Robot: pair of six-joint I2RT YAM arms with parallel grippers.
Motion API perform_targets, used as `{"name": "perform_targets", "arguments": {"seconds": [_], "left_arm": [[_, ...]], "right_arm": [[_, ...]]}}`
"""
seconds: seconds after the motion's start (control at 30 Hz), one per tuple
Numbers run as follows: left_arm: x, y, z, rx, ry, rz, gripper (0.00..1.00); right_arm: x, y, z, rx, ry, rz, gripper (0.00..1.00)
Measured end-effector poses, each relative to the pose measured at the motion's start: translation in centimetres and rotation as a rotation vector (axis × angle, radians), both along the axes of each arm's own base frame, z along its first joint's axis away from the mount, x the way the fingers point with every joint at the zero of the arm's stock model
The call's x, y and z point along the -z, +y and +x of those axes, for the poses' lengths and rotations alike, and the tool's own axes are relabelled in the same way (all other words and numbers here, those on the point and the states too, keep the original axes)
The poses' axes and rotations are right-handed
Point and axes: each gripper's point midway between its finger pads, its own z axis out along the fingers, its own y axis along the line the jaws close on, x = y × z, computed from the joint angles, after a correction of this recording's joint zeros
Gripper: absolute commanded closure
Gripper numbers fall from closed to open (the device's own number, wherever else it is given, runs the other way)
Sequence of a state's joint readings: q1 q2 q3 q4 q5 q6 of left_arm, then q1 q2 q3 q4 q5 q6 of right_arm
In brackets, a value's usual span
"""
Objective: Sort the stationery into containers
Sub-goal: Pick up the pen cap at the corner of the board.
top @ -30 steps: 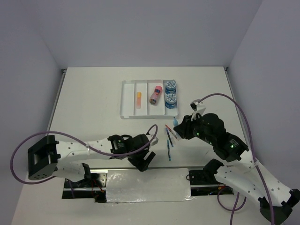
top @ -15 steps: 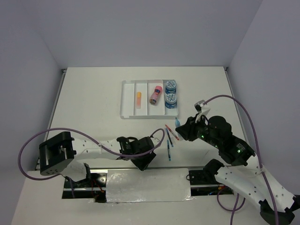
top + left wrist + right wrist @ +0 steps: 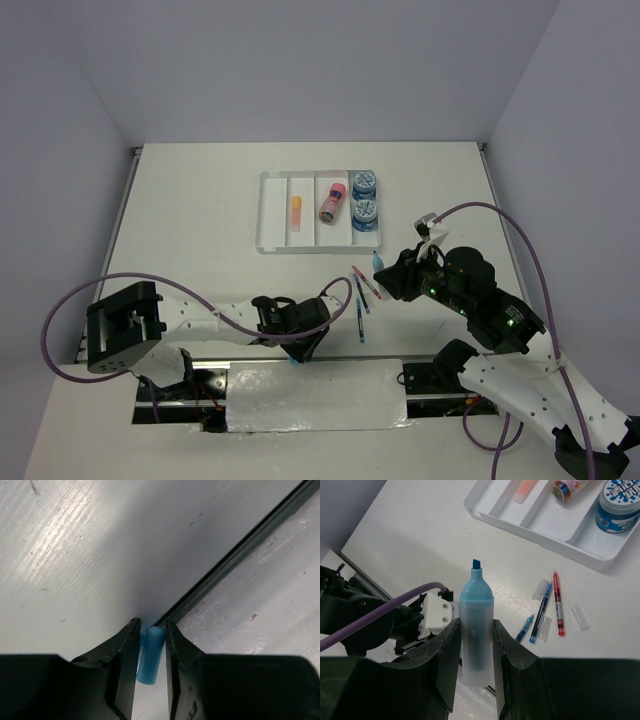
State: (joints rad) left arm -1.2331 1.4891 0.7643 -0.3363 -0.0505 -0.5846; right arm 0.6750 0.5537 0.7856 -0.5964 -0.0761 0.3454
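The white tray [image 3: 262,215] holds an orange eraser [image 3: 296,211], a pink cylinder [image 3: 332,201] and two blue rolls [image 3: 364,183]. Pens [image 3: 362,290] lie loose below it; the right wrist view shows a red pen [image 3: 558,602], blue pens [image 3: 540,611] and clear caps [image 3: 579,616]. My right gripper [image 3: 382,270] [image 3: 476,625] is shut on an uncapped light-blue highlighter [image 3: 476,595], tip up. At the table's near edge, my left gripper [image 3: 298,355] [image 3: 150,630] is shut on a small blue cap [image 3: 150,655] lying on the surface.
A dark groove [image 3: 235,550] and a silvery strip [image 3: 315,392] run along the near edge right beside the left gripper. The left arm's purple cable [image 3: 385,607] loops below the highlighter. Walls close the table's far and side edges.
My left gripper has dropped toward the near edge and its jaws have closed in on the blue cap. The right arm shifted slightly right with the highlighter, then stayed still.
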Motion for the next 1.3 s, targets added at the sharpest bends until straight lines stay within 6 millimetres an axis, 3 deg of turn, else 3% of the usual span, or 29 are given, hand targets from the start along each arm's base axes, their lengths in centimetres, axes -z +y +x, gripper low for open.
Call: {"name": "perform_targets", "arguments": {"seconds": [0.1,0.23,0.43,0.63,0.7,0.9,1.07,1.27,1.3], "left_arm": [[0.0,0.1,0.2,-0.026,-0.008,0.007,0.91],[-0.5,0.9,0.7,-0.063,-0.036,0.054,0.91],[-2.6,0.8,3.9,-0.154,-0.130,0.057,1.00],[-4.2,1.6,7.7,-0.285,-0.223,0.037,1.00],[-4.7,1.6,8.9,-0.329,-0.265,0.019,0.96],[-6.4,-0.1,11.9,-0.439,-0.383,-0.087,0.86],[-4.7,-0.8,13.7,-0.513,-0.427,-0.079,0.81],[-1.7,-0.8,14.5,-0.551,-0.419,-0.030,0.81],[-1.6,-0.8,14.6,-0.556,-0.418,-0.033,0.77]], "right_arm": [[0.0,0.0,0.0,-0.002,0.000,0.001,1.00],[0.0,0.0,0.0,-0.002,0.000,0.001,1.00],[0.2,0.1,0.1,-0.002,0.009,-0.006,1.00],[0.3,0.2,0.3,0.003,0.011,-0.010,1.00],[0.5,0.2,0.4,0.008,0.016,-0.017,1.00],[1.0,0.3,0.6,0.011,0.029,-0.028,1.00],[1.0,0.2,0.7,0.012,0.028,-0.029,1.00],[1.1,0.2,0.6,0.013,0.030,-0.031,1.00],[1.1,0.2,0.6,0.015,0.029,-0.031,1.00]]}}
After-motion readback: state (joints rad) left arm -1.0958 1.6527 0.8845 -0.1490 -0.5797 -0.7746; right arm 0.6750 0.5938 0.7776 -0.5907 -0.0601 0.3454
